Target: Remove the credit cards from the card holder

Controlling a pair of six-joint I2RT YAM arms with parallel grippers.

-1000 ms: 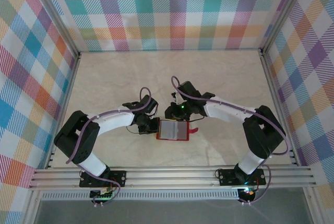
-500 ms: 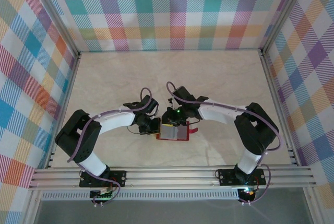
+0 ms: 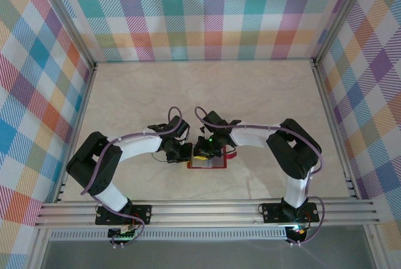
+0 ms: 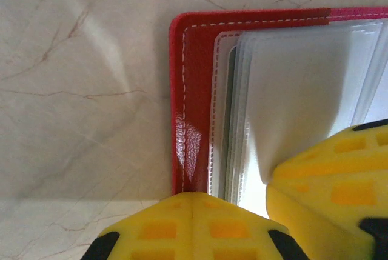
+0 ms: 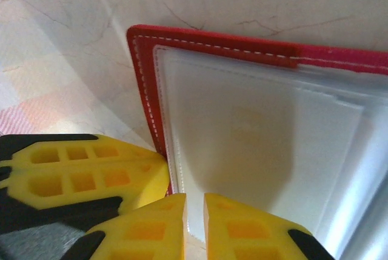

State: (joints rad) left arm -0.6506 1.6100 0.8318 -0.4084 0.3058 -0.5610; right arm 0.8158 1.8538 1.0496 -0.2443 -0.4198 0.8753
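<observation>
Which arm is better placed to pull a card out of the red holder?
Right. The right gripper, nearly closed, sits at the edge of the clear pockets; the left gripper, shut, rests on the red border of the card holder.

And there was the left claw (image 4: 191, 208): chunky yellow fingers (image 4: 151, 231), moulded with rows of rectangular windows, black backing peeking out at the outer corners. Same kit on the right claw (image 5: 194, 205), yellow over black. Behind each claw ran smooth white links (image 3: 135, 145) between bulky black joints (image 3: 94, 165), with a thin purple cable (image 3: 173, 110) looping just behind the wrist. A small green light (image 3: 212, 137) glowed right behind the right claw. Farthest back from the claws sat black bases (image 3: 122, 211).
</observation>
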